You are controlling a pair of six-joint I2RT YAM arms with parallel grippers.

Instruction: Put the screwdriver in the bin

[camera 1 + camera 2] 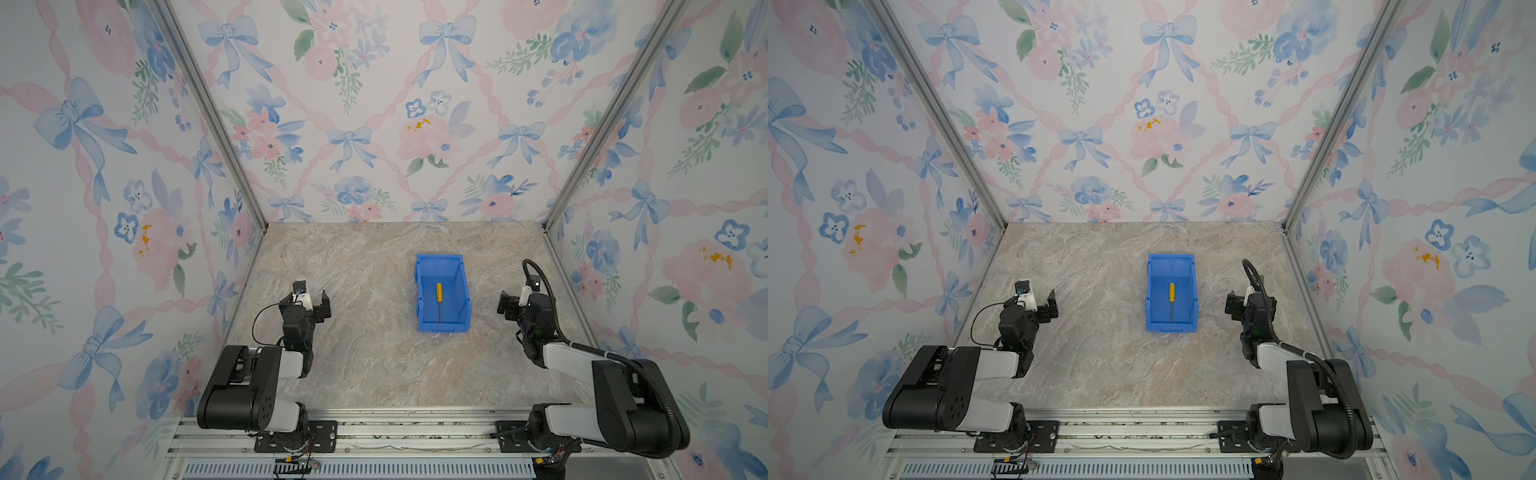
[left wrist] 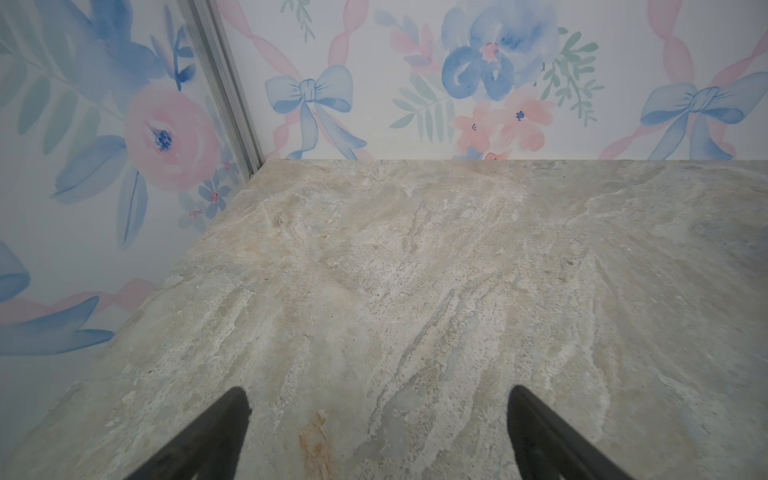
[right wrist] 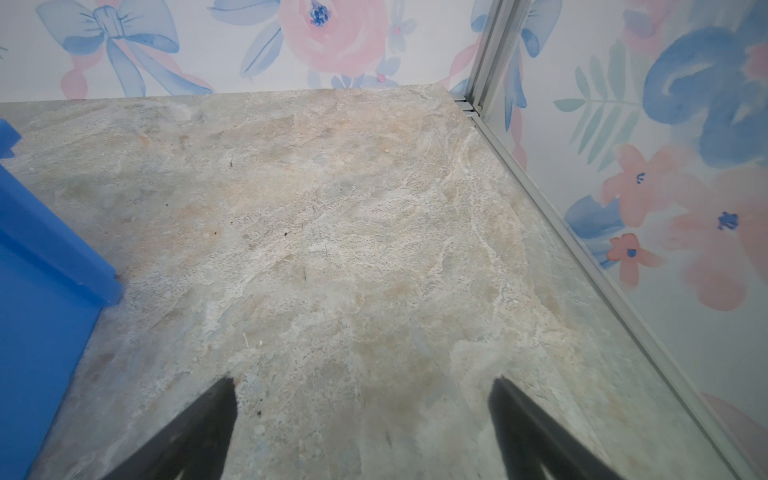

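In both top views the screwdriver (image 1: 439, 301) (image 1: 1171, 300), yellow-handled with a thin metal shaft, lies flat on the floor of the blue bin (image 1: 439, 257) (image 1: 1171, 257), handle toward the back wall. The bin stands right of the table's middle. My left gripper (image 1: 309, 301) (image 1: 1036, 303) (image 2: 378, 399) hovers open and empty well to the left of the bin. My right gripper (image 1: 519, 299) (image 1: 1249, 301) (image 3: 361, 390) is open and empty just right of the bin, whose outer wall (image 3: 41, 291) shows in the right wrist view.
The marble-patterned tabletop (image 1: 365, 365) is enclosed by floral-papered walls on three sides with aluminium corner posts (image 1: 208, 112). The arm bases sit on a metal rail (image 1: 415, 432) along the front edge.
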